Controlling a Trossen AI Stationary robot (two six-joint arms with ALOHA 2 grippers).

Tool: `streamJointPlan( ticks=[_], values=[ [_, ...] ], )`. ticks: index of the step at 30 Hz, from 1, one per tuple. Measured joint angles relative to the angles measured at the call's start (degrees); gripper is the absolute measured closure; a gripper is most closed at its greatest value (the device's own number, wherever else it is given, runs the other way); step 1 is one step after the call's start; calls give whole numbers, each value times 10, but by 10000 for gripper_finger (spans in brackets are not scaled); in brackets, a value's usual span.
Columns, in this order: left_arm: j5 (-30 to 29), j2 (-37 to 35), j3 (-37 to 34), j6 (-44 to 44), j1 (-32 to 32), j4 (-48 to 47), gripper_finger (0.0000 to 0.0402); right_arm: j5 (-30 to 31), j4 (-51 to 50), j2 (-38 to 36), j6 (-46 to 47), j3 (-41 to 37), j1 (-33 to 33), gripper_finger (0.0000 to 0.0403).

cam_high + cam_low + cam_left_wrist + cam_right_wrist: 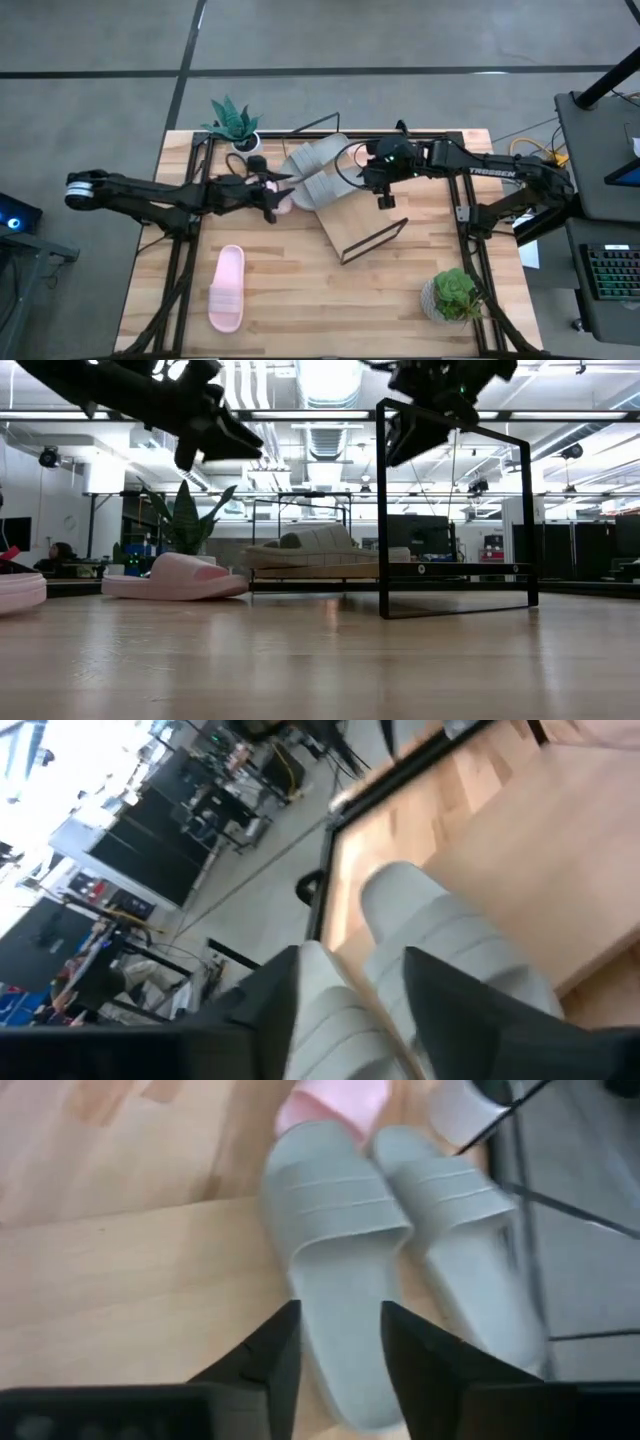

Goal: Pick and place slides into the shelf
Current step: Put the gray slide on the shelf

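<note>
Two grey slides lie side by side on the far end of the slanted shelf; the low view shows them there too. One pink slide rests on the table against the shelf's left edge. The other pink slide lies flat near the table's near-left part. My left gripper hovers open above the first pink slide, well clear of it in the low view. My right gripper is open over the shelf's right side, above the nearer grey slide's heel.
A spiky potted plant stands at the far-left corner and a leafy one at the near-right. The shelf's black wire frame rises tall at its near end. Bare plank tabletop lies along the near edge.
</note>
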Motion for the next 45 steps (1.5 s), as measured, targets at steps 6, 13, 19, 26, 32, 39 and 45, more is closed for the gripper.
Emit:
streamJointPlan(
  ticks=[6,13,19,26,32,39,45],
  values=[
    [-1,-39,-8,0,0,4,376,-87,37,41,-31,-12,-37,370],
    [-12,-59,-12,0,0,5,389,-128,14,137,-35,74,-38,394],
    [-51,-72,-21,0,0,5,400,-194,-105,224,-26,193,-36,394],
    [-68,-89,-32,0,0,4,401,-205,-233,333,-65,291,-28,394],
    [-96,-102,-35,0,0,5,401,-209,-257,374,-75,322,-25,394],
    [-108,-122,-35,0,0,4,401,-208,-255,380,-90,322,-12,394],
    [-108,-135,-35,0,0,4,401,-204,-246,386,-86,319,-14,395]
  ],
)
